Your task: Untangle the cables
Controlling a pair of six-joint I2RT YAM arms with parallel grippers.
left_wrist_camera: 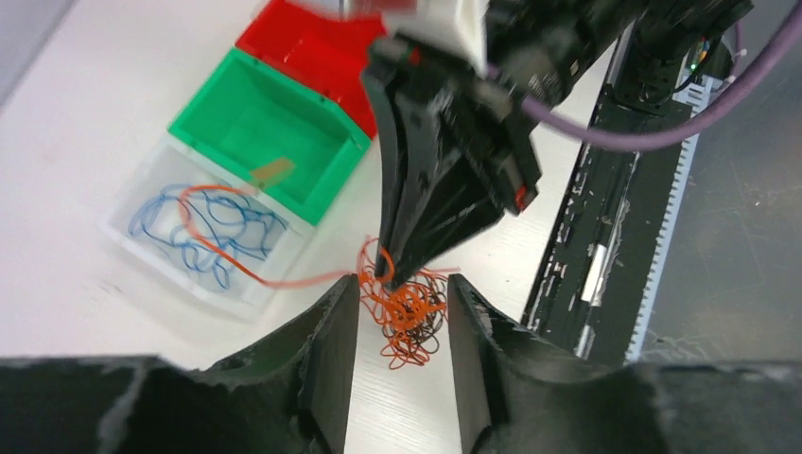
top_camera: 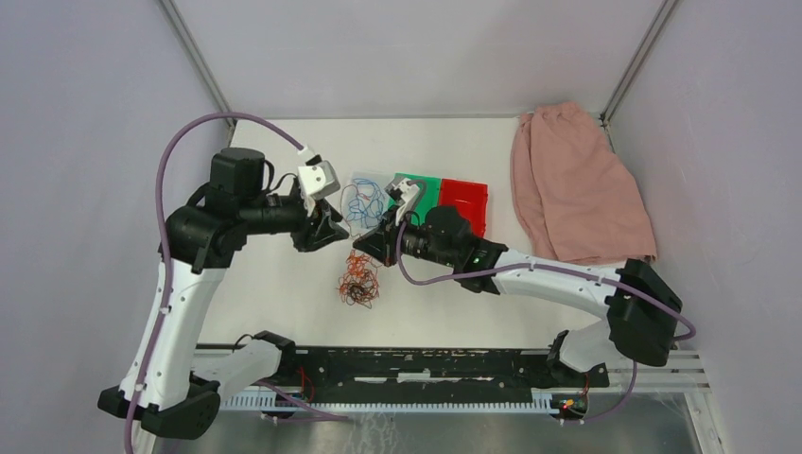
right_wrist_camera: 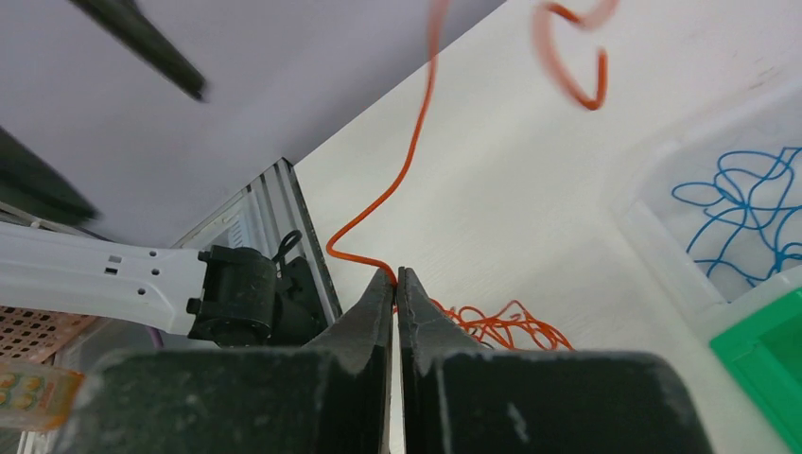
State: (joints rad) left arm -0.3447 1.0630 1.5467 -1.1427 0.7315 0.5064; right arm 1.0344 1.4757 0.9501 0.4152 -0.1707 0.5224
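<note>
A tangle of orange-red and dark cables [top_camera: 359,284] lies on the white table in front of both grippers. Blue cables [top_camera: 364,199] lie in a clear bin [top_camera: 356,223]. My right gripper [right_wrist_camera: 395,276] is shut on an orange cable [right_wrist_camera: 409,161] just above the tangle [right_wrist_camera: 496,329]. In the left wrist view that orange strand [left_wrist_camera: 274,279] runs from the right gripper [left_wrist_camera: 402,265] to the clear bin [left_wrist_camera: 128,244], across the blue cables [left_wrist_camera: 203,227]. My left gripper [left_wrist_camera: 402,284] is open and empty, its fingers on either side of the tangle [left_wrist_camera: 411,317], above it.
A green bin [top_camera: 427,186] and a red bin [top_camera: 463,203] stand to the right of the clear bin. A pink cloth [top_camera: 577,184] lies at the back right. A black rail [top_camera: 426,364] runs along the table's near edge.
</note>
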